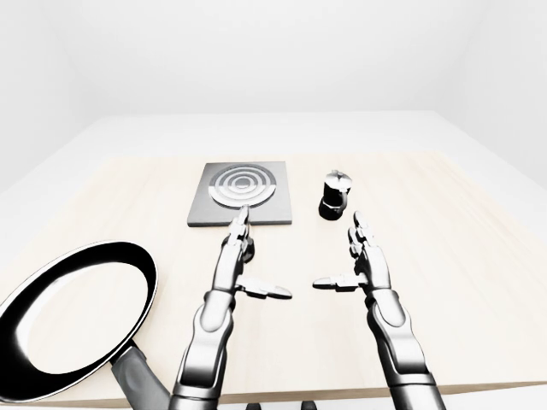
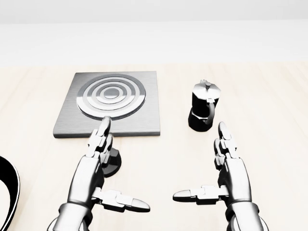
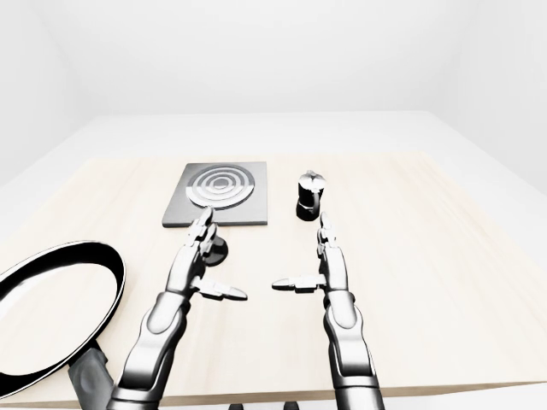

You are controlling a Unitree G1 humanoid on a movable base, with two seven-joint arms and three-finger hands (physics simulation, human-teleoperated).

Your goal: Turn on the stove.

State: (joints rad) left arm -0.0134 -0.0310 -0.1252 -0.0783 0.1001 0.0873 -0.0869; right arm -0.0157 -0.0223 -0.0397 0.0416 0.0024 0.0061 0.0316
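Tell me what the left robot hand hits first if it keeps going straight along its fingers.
Probably the stove: the left robot hand points at its near edge, fingertips seemingly overlapping it, though height above is unclear.

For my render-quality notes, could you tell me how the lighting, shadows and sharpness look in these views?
Head view: sharp, even lighting; a dark patch lies under the left hand by the stove. Left-eye view: washed-out white surroundings, bright reflection inside the pan. Right-eye view: much the same, no blur.
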